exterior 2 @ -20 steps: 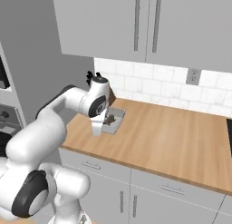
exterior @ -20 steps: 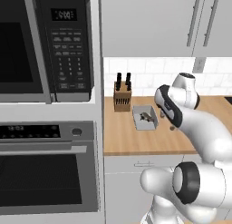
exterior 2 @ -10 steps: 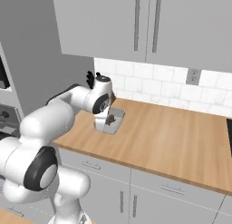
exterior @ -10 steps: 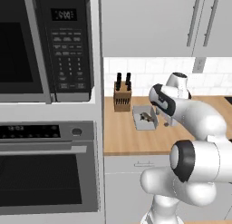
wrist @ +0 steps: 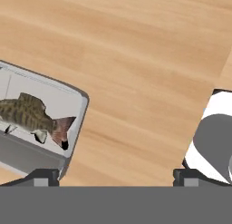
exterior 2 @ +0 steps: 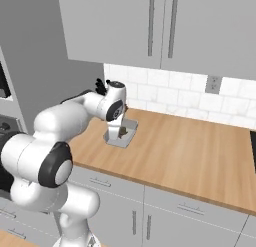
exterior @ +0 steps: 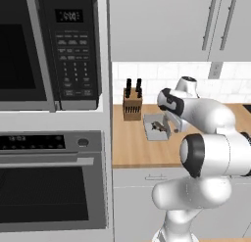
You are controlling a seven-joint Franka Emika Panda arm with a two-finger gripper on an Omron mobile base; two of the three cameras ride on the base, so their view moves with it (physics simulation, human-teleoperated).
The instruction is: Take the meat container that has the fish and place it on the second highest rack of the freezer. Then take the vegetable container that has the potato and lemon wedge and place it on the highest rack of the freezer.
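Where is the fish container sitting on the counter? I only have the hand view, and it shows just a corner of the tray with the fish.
Observer: The fish container sits on the wooden counter just right of a knife block, which stands near the wall.
Operator: Is the hand above it?
Observer: The arm's hand hangs at the container's right edge in the left base view, with the fingers spread wide and nothing between them.
Operator: Anything else near it on the counter?
Observer: In the right base view the counter stretches bare to the right of the container, under grey wall cabinets.
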